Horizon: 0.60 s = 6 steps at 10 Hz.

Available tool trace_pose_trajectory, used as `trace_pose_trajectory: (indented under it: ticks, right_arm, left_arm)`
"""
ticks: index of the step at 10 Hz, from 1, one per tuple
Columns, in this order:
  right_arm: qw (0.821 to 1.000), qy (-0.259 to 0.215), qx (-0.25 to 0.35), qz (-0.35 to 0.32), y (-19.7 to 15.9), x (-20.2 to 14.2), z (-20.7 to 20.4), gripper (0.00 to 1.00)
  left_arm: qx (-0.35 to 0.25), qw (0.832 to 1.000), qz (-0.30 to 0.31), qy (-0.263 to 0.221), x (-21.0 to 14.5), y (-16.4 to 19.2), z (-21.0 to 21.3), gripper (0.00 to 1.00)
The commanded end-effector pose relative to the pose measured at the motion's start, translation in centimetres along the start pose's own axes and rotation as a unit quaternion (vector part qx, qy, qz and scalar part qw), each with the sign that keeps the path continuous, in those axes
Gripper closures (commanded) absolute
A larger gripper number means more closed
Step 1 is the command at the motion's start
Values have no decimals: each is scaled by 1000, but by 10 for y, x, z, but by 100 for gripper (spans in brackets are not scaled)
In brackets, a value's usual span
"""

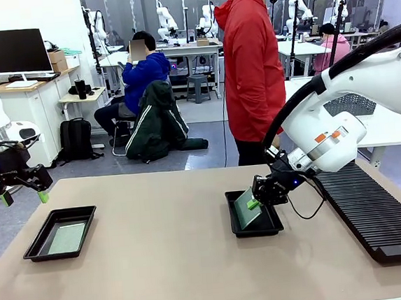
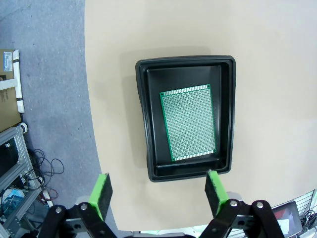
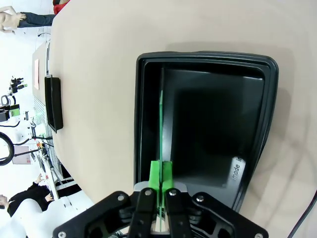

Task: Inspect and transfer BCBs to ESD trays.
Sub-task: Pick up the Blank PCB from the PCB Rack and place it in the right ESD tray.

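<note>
A green circuit board (image 1: 246,208) is pinched edge-on between the green pads of the right gripper (image 1: 253,203), which is lowered over the black tray (image 1: 272,224) near the middle of the table (image 1: 168,265). The board is held tilted, its lower edge down inside that tray along one wall. A second board (image 2: 188,122) is seen lying flat on the floor of the other tray (image 2: 148,124) at the table's left side. The left gripper (image 2: 158,191) is held above that tray's near rim, its fingers spread wide and nothing between them. A long ribbed black rack (image 1: 374,212) is laid along the right edge.
</note>
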State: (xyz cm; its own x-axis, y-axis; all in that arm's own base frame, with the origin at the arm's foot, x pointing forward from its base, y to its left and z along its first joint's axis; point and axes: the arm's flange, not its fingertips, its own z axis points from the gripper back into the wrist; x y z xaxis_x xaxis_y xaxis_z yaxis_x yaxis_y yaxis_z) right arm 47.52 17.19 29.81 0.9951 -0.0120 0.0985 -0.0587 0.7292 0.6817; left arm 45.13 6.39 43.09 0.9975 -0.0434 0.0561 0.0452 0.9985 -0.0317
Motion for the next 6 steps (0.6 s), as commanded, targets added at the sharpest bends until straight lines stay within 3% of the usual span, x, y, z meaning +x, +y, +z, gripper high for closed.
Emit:
trace_pose_trajectory:
  ticks: [1, 2, 5, 6]
  right_arm:
    - [1000, 0, -20, -5, 5, 0, 0, 85]
    - [999, 8, -36, -13, 9, 0, 1, 80]
    - [995, 21, -94, -30, 24, -2, 6, 47]
    - [991, 23, -124, -34, 33, -2, 12, 42]
  left_arm:
    - [2, 1000, 1, -6, 0, 1, -1, 0]
    - [2, 1000, 1, -6, 0, 1, -1, 0]
    - [2, 1000, 1, -6, 0, 1, -1, 0]
    - [2, 1000, 1, -6, 0, 1, -1, 0]
